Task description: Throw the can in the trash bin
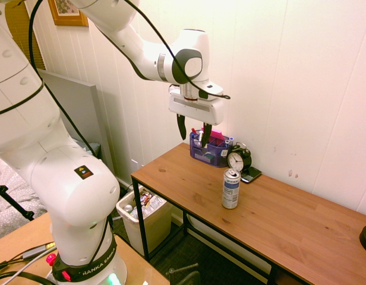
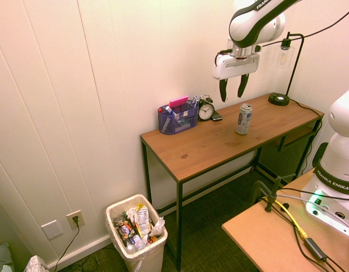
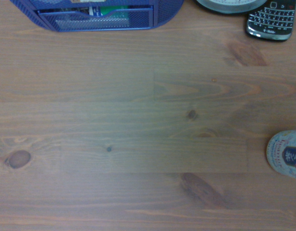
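Silver can [image 1: 230, 189]: seen upright on the wooden tabletop [image 1: 278, 214], near the alarm clock [image 1: 239, 158] and the phone [image 1: 251, 174]; not yet grasped.
White arm's jaws: held wide apart above the tabletop, with nothing gripped between them.
Blue organizer [image 2: 178, 117]: set beside the clock; probably not to be involved.
Cream bin [image 2: 146, 262]: placed on the floor by the tabletop's end, lined and already filled with litter, so the can might be tipped off if dropped carelessly.
Progress: judged to be at the approach stage; grasp, lift, carry and release are all left to be done.
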### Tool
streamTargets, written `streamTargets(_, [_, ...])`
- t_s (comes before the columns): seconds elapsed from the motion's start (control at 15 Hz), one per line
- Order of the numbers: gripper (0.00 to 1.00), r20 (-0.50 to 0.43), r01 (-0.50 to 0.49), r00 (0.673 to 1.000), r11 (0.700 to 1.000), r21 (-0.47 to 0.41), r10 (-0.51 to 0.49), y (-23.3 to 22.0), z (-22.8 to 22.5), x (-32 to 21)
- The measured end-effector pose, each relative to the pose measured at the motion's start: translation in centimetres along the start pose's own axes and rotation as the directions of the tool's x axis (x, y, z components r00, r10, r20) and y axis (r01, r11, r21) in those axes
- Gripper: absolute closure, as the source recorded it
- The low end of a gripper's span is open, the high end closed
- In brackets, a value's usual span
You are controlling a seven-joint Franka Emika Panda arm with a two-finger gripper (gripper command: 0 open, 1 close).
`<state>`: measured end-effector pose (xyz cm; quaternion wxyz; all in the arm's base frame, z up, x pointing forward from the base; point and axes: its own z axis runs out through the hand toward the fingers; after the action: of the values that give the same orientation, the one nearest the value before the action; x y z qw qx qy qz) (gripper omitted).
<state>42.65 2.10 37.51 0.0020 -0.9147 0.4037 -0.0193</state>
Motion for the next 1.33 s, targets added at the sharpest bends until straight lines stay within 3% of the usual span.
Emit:
streamTargets(0.47, [0.00,0.014,-0.099,0.995,0.995,0.020,0.099,3.2,1.5,1.8])
streamTargets(0.73, [0.00,0.028,-0.206,0.978,0.978,0.016,0.206,7.3,0.9,3.3])
streamTargets(0.93, [0.00,0.056,-0.267,0.962,0.964,0.000,0.267,10.0,2.8,5.9])
streamTargets(1.33, [0.00,0.115,-0.285,0.950,0.957,-0.052,0.289,7.5,7.7,12.1])
